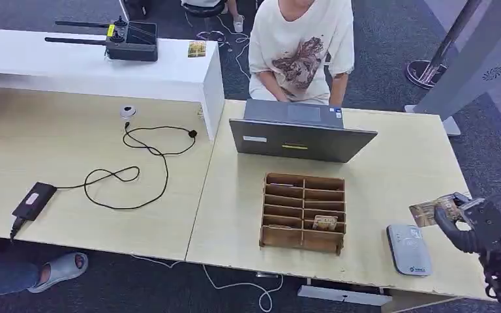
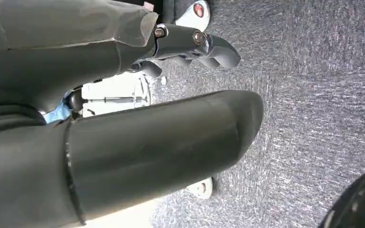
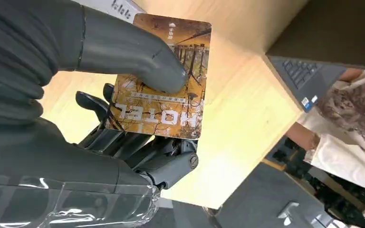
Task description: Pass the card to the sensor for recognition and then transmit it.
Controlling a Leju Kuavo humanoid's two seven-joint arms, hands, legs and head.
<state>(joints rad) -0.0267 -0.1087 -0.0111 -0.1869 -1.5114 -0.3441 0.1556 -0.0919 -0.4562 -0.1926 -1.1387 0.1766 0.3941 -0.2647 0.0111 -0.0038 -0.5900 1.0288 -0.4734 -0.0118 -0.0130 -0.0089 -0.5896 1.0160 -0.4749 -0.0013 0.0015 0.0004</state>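
Hotel key card point(image 3: 164, 90) is pinched in the right hand point(image 3: 123, 114), thumb pressed on the printed face, darker fingers backing it from underneath. In the head view the card point(image 1: 432, 210) sits at the far right of the table, held above the tabletop and just beyond the grey card reader point(image 1: 408, 249), not over it and not touching it. The right hand point(image 1: 460, 225) comes in from the table's right edge.

Progress, as a judgement: card is already picked up and secure in the hand; the sensing step looks not yet done, since the card is beside the reader rather than on it. Left to do: bring the card over the reader for recognition, then hand it on, likely to the person point(image 1: 300, 49) seated behind the laptop point(image 1: 300, 138).

Wooden card rack point(image 1: 304, 212) stands mid-table, near the reader; one more card point(image 1: 325, 223) rests in a lower right compartment.

Left hand point(image 2: 138, 137) hangs over grey carpet, thumb and fingers apart, nothing held.

On the left table: a black power adapter point(image 1: 32, 201) with its looped cable point(image 1: 130, 171). A black controller with antennas point(image 1: 129, 40) sits on the white counter point(image 1: 169, 73).
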